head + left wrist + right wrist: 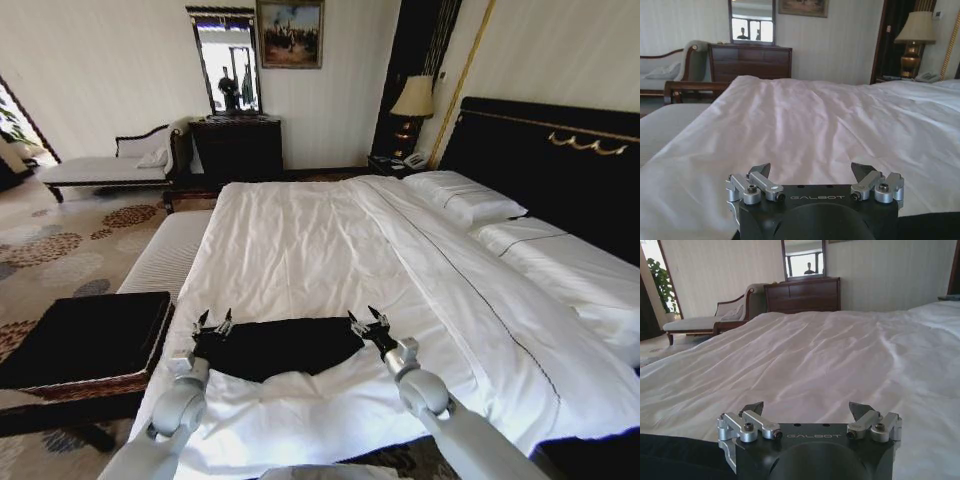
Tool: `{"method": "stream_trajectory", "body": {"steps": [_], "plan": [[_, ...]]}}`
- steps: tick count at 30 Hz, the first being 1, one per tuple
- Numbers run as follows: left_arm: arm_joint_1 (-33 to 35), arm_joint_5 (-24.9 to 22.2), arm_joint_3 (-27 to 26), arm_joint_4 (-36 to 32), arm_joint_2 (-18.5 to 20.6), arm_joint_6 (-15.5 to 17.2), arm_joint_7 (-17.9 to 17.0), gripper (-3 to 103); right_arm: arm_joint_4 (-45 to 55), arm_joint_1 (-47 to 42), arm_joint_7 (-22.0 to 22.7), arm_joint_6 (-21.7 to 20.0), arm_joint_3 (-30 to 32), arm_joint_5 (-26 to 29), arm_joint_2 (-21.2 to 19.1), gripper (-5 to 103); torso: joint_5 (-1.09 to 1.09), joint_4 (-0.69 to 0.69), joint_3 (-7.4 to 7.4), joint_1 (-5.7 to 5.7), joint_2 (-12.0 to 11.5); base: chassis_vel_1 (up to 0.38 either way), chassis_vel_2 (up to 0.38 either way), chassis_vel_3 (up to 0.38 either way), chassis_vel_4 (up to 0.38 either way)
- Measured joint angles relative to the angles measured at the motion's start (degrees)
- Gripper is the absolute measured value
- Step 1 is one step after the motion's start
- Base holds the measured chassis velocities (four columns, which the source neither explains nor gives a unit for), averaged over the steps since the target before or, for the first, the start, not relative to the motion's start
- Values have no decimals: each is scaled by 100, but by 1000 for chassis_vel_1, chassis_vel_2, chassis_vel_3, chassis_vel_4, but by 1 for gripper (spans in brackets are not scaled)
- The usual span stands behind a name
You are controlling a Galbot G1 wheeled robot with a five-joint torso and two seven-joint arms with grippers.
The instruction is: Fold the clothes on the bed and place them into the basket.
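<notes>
Both open tools, left tool (213, 322) and right tool (366, 320), should pinch the shirt (275, 347)'s far corners evenly before folding it on the bed (300, 240).

We see both arms stretched forward, low, roughly parallel, forearms angling inward from bottom corners of head view. Left gripper (214, 322) out ahead on our left, fingers spread wide, tips pointing forward and slightly down. Right gripper (366, 319) level with it on our right, fingers likewise parted. Wrist views confirm: left gripper (815, 172) jaws wide apart, nothing between; right gripper (811, 410) same, dark fingertips (858, 409) clear, well separated.
</notes>
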Motion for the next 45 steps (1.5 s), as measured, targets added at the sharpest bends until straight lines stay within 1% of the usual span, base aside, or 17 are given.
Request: {"method": "stream_trajectory", "body": {"steps": [1, 2, 6, 9, 12, 13, 19, 20, 23, 27, 30, 35, 38, 40, 43, 44, 45], "plan": [[-183, -77, 190, 101, 51, 65, -35, 97, -87, 190, 24, -65, -217, 131, 4, 96, 2, -2, 0, 0, 0, 0, 0, 0, 0], [-308, -154, 321, 172, 76, 126, -74, 97, -175, 349, 66, -130, -428, 242, 29, 99, 2, -1, 0, 0, 0, 0, 0, 0, 0], [-553, -548, 620, 236, 167, 401, -265, 100, -357, 643, 208, -321, -957, 529, 133, 100, 3, -2, 0, 1, 0, 0, 0, 0, 0], [-491, -636, 681, 147, 304, 471, -305, 100, -362, 673, 284, -417, -1144, 646, 154, 100, 3, -2, 0, 1, 0, 0, 0, 0, 0], [-174, -602, 683, -23, 483, 485, -327, 100, -232, 570, 321, -496, -1276, 697, 61, 100, 3, 0, -1, 0, 0, 0, 0, 0, 0], [-174, -602, 683, -23, 483, 485, -327, 100, -232, 570, 321, -496, -1276, 697, 61, 100, 3, 0, -1, 0, 0, 0, 0, 0, 0], [557, -454, 476, -423, 545, 442, -412, 100, 279, 207, 342, -557, -1323, 574, -214, 100, 3, -3, -2, -1, 0, 0, 0, 0, 0], [557, -454, 476, -423, 545, 442, -412, 100, 279, 207, 342, -557, -1323, 574, -214, 100, 3, -3, -2, -1, 0, 0, 0, 0, 0], [982, -369, 310, -628, 586, 431, -414, 100, 593, 13, 371, -611, -1374, 532, -398, 100, 2, 0, -2, -1, 0, 0, 0, 0, 0], [1437, -326, 118, -891, 654, 426, -411, 100, 927, -231, 386, -655, -1377, 509, -591, 100, 2, -2, -2, -1, 1, 0, 0, 0, 0], [1843, -243, -110, -1147, 745, 411, -356, 100, 1276, -389, 394, -695, -1245, 544, -751, 100, 3, -1, -2, -2, 1, 0, 0, 0, 0], [1960, -264, -252, -1367, 836, 399, -340, 100, 1440, -243, 420, -766, -1019, 893, -690, 100, 2, -2, -2, -2, 1, 0, 0, 0, 0], [1945, -292, -293, -1465, 857, 400, -344, 100, 1097, 69, 463, -804, -1008, 1119, -449, 100, 2, 1, -1, -1, 1, 0, 0, 0, 0], [1915, -225, -299, -1442, 820, 392, -342, 100, 932, 84, 461, -802, -1028, 1077, -381, 100, 5, 1, -1, -1, 1, 0, 0, 0, 0], [1709, 30, -312, -1136, 509, 305, -326, 100, 521, -22, 393, -713, -1107, 685, -231, 100, 3, -2, -1, -1, 0, 0, 0, 0, 0], [1709, 30, -312, -1136, 509, 305, -326, 100, 521, -22, 393, -713, -1107, 685, -231, 100, 3, -2, -1, -1, 0, 0, 0, 0, 0], [1595, 158, -346, -943, 322, 261, -310, 100, 421, -106, 354, -669, -1163, 492, -198, 100, 3, -2, -1, -1, 0, 0, 0, 0, 0]]}}
